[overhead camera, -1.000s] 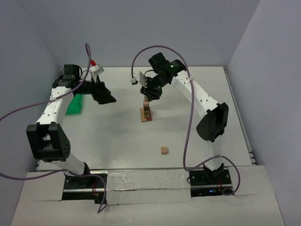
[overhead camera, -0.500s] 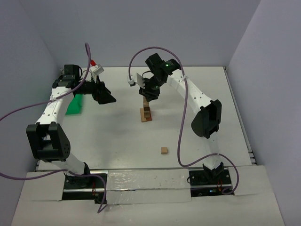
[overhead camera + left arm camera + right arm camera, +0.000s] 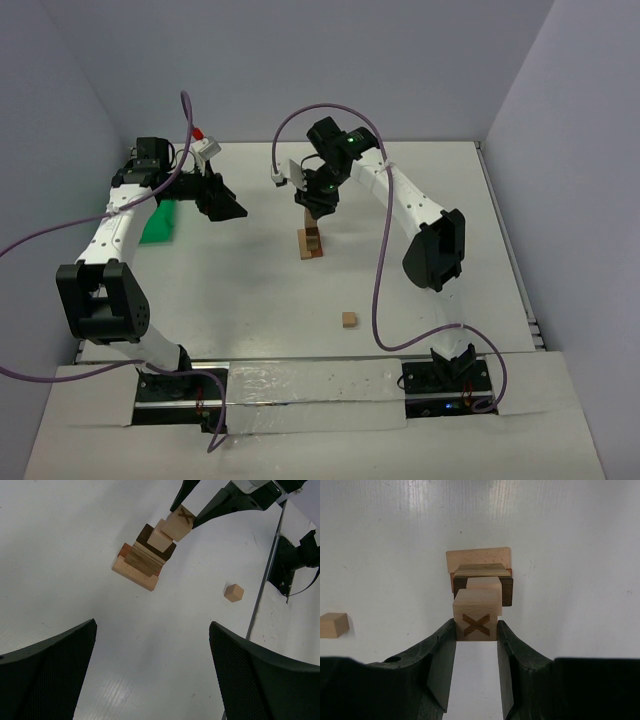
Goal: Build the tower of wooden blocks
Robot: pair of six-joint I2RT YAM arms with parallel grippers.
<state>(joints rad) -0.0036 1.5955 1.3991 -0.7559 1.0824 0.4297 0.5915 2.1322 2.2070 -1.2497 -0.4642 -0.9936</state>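
Note:
The tower [image 3: 311, 243] stands mid-table: a tan base bar, a dark brown block and a tan cube on top [image 3: 145, 560] [image 3: 482, 575]. My right gripper [image 3: 314, 203] [image 3: 476, 626] hangs directly over it, shut on a light cube marked with an X [image 3: 476, 607] [image 3: 180, 522]. That cube sits just above the tower's top cube; whether they touch I cannot tell. One loose tan cube [image 3: 348, 320] [image 3: 233, 592] [image 3: 333, 625] lies on the table nearer the arm bases. My left gripper [image 3: 226, 207] [image 3: 152, 630] is open and empty, left of the tower.
A green tray [image 3: 158, 222] lies at the table's left edge under the left arm. A metal rail [image 3: 530, 320] runs along the right edge. Walls close the table at the back and on both sides.
The right arm's elbow has swung left and its wrist has shifted slightly, still holding the X cube over the tower. The left arm has not moved.

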